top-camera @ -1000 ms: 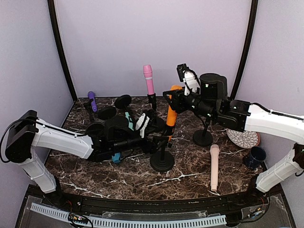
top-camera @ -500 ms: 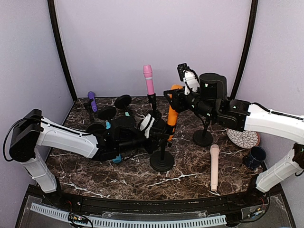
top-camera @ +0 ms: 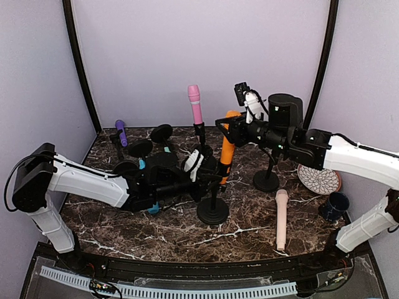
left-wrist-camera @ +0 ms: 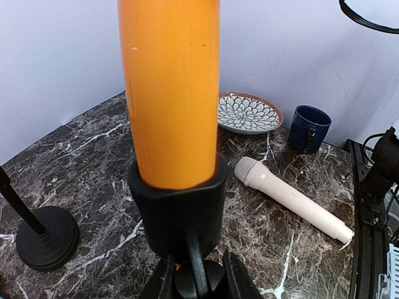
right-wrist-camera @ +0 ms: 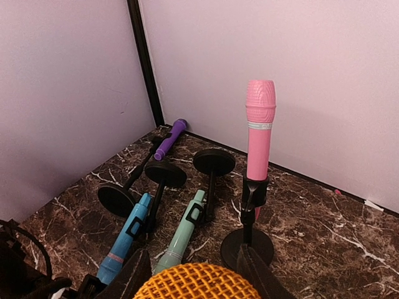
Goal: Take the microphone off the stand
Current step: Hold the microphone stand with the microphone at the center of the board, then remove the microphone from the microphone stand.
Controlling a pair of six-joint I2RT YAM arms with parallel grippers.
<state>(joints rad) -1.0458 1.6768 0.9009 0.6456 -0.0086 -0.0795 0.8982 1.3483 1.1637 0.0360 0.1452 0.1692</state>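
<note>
An orange microphone [top-camera: 225, 152] stands upright in the black clip [left-wrist-camera: 177, 205] of a stand whose round base [top-camera: 212, 212] sits mid-table. My left gripper [top-camera: 209, 171] reaches in from the left and is shut on the stand's joint just under the clip; in the left wrist view its jaws press on both sides of that joint [left-wrist-camera: 198, 281]. My right gripper [top-camera: 232, 124] is at the top of the microphone. In the right wrist view the orange mesh head [right-wrist-camera: 196, 281] fills the gap between its fingers, which are closed on it.
A pink microphone [top-camera: 195, 104] stands in its own stand behind. Blue [right-wrist-camera: 124, 240] and mint [right-wrist-camera: 184, 233] microphones lie in toppled stands at the left, beyond them a purple one [top-camera: 121, 132]. At the right are a beige microphone [top-camera: 282, 218], a bare stand [top-camera: 266, 180], a plate [top-camera: 319, 180] and a mug [top-camera: 335, 205].
My left gripper has closed on the joint below the clip. The right gripper has stayed on the microphone's head.
</note>
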